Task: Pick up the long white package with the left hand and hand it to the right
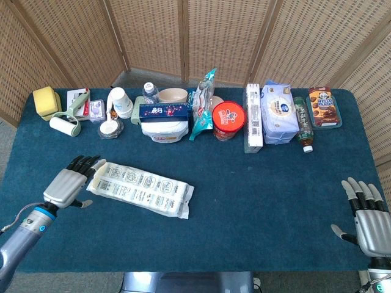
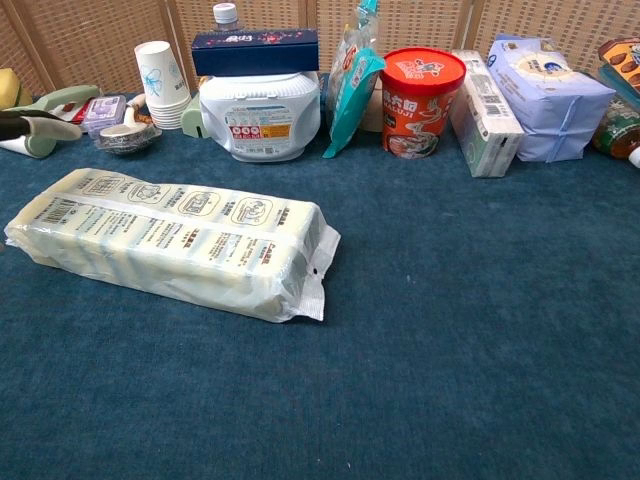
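Your left hand [image 1: 68,184] sits over the table [image 1: 263,189] near its left edge, just beside the left end of the long white package [image 1: 140,188]. Its fingers [image 1: 85,163] are close together and reach toward that end, but you cannot tell from the head view whether they touch the wrapper. In the chest view only dark fingertips [image 2: 35,125] show at the left border, above and behind the package [image 2: 175,240], holding nothing.

The package lies flat on the blue cloth in the left half of the table, slanted, with its left end farther back and its right end nearer the front edge.

Your right hand [image 1: 366,213] is near the front right corner of the table, well apart from the package, with its fingers [image 1: 360,190] apart and pointing toward the back, and nothing in it.

Along the back edge stands a row of goods: a lint roller [image 1: 66,122], paper cups [image 1: 120,102], a white tub [image 1: 165,129] with a dark blue box [image 1: 165,111] on top, a red noodle cup [image 1: 228,120], and a bottle [image 1: 303,125].
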Robot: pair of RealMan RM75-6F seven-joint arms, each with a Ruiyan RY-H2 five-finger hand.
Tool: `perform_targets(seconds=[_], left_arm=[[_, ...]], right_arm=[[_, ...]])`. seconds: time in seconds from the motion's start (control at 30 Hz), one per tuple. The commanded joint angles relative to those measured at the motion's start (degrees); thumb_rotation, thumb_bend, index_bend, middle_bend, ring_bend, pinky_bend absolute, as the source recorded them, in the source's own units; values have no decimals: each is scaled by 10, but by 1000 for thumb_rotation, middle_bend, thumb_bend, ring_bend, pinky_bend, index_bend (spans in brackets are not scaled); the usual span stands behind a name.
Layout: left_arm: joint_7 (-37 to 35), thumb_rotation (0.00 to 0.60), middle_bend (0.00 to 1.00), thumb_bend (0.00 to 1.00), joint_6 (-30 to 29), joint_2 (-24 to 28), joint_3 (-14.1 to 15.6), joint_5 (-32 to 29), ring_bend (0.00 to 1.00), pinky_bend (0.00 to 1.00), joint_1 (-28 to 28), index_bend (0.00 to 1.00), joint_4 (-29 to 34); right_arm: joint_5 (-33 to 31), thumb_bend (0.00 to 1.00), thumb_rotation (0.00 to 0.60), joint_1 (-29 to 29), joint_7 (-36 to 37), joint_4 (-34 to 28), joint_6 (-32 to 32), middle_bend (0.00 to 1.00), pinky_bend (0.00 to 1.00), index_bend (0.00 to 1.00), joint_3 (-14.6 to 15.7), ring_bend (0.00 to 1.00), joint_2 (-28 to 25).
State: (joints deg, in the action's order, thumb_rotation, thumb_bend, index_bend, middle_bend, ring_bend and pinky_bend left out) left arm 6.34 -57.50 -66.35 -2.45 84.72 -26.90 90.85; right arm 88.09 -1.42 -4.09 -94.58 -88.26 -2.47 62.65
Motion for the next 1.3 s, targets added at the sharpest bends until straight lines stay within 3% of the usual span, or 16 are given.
perform_targets(seconds=[0.03,0.27,0.6,0.7,0.8,0.87,0.97,1.3], left_arm=[[51,600,0,0,33,-37,-23,-40,0,0,-33,0,1],[129,600,0,0,61,-67,-35,-93,0,0,-63,0,2],[207,600,0,0,102,-91,-29,-202,0,20,-96,0,12],[220,600,40,0,91,-93,-27,-212,36,207,-98,52,13],[227,600,257,0,79,-98,-26,-217,235,478,-98,252,12],[227,600,428,0,61,-103,-26,-212,400,591,-95,401,9],[212,600,522,5,46,-102,-25,-199,479,626,-90,492,9],[144,600,532,10,20,-7,-40,-137,487,628,-86,505,112]], right_arm=[[0,0,600,0,7,0,0,0,0,0,-1,0,-3],[-5,0,600,1,25,0,2,0,0,0,-3,0,-10],[-6,0,600,1,46,3,6,0,0,0,-2,0,-16],[-4,0,600,1,47,3,7,0,0,0,-1,0,-15],[-2,0,600,0,46,4,8,0,0,0,-1,0,-15],[1,0,600,0,45,4,7,0,0,0,1,0,-14],[3,0,600,0,44,6,7,0,0,0,1,0,-12],[32,0,600,-22,27,-13,51,0,0,0,22,0,-5]])
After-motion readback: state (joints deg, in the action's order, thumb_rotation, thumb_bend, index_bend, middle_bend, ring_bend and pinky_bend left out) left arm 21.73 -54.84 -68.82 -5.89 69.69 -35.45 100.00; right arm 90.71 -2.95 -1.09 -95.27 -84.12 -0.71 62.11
